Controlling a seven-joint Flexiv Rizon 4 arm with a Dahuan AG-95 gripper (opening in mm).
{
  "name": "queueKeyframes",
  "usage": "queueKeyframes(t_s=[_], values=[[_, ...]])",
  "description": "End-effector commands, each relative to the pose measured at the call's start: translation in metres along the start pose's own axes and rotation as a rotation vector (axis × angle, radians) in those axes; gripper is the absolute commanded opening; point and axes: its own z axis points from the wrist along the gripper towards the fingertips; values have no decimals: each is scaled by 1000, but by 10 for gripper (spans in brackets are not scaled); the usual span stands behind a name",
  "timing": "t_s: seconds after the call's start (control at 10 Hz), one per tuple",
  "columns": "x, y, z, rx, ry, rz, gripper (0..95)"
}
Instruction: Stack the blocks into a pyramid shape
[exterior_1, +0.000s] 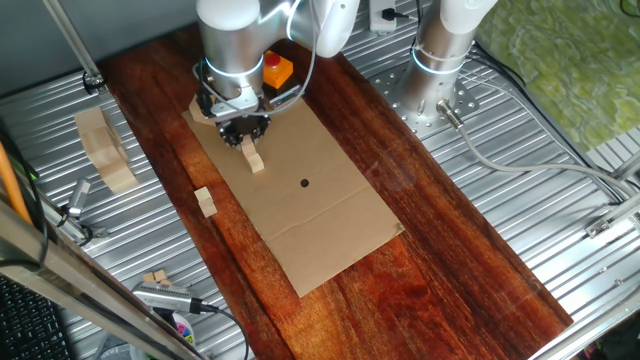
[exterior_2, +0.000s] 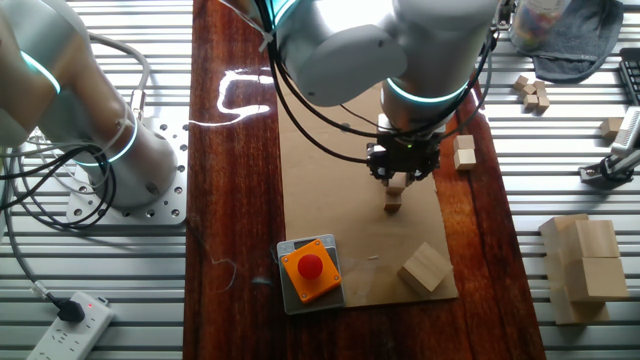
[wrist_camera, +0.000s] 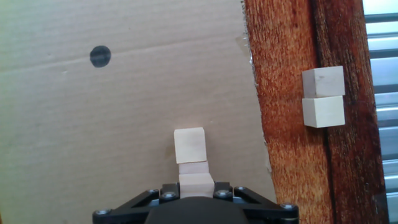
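While the arm hangs low over the cardboard, this is what I can see from where I stand:

Table: ribbed grey metal table (exterior_1: 520, 180), with a long dark red-brown wooden board (exterior_1: 440, 270) lying across it.
Arm: silver-white robot arm (exterior_1: 235, 40), bent down over the far end of the board.
Cardboard: flat brown cardboard sheet (exterior_1: 320, 200) on the middle of the board, one long side close to the board's edge.
Slabs: big pale wooden slab pieces (exterior_2: 585, 265) on the metal, off the board.
Button: red push button on an orange and grey box (exterior_2: 309, 268), at a corner of the cardboard.
Chunk: larger faceted pale wood chunk (exterior_2: 425, 268), at the neighbouring corner of the cardboard.
Gripper: black two-finger gripper (exterior_1: 246, 140), pointing straight down at the cardboard. A small pale wooden block (exterior_1: 247, 150) sits right under its tip; I cannot tell whether the fingers are clamped on it or loose.
Blocks on the cardboard: a second small pale cube (wrist_camera: 189, 145) just beneath the one under the gripper, in line with it.
Blocks on the board: two more pale cubes (wrist_camera: 323, 96) touching side by side on bare wood, between the cardboard's edge and the board's edge.
Spare blocks: a few loose pale cubes (exterior_2: 532, 92) on the metal, well apart from the rest.
Dot: black round mark (wrist_camera: 100, 56) on the cardboard.
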Motion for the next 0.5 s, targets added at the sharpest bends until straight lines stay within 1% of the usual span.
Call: queueKeyframes(t_s=[0.1, 0.5], values=[[1, -1, 2, 1, -1, -7, 0], [1, -1, 2, 4, 13, -23, 0]])
